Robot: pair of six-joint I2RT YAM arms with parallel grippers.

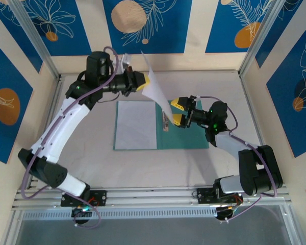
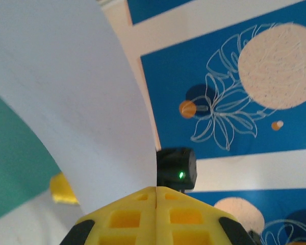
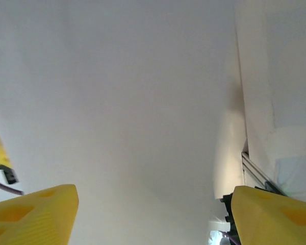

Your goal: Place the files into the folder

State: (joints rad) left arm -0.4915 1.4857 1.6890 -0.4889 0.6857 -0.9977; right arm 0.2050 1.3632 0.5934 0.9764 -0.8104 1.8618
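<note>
Pressed together, the left jaws pinch one white paper sheet (image 1: 155, 84) at its upper edge and hold it up above the worktop (image 1: 158, 168). It hangs on a slant, with its lower corner over the middle of the teal folder (image 1: 186, 138). In the left wrist view the yellow fingers (image 2: 127, 217) meet flat on this sheet (image 2: 66, 92), and a strip of the folder (image 2: 10, 163) shows below it. The folder lies open and flat on the worktop. A second white sheet (image 1: 135, 125) rests squarely on its left leaf, and a small strip-like item lies on its right leaf near the spine. The right jaws are spread wide just beside the hanging sheet's lower corner; I cannot tell whether they touch it. From the right wrist, the sheet (image 3: 132, 92) spans the gap between the two yellow fingers (image 3: 35, 214).
</note>
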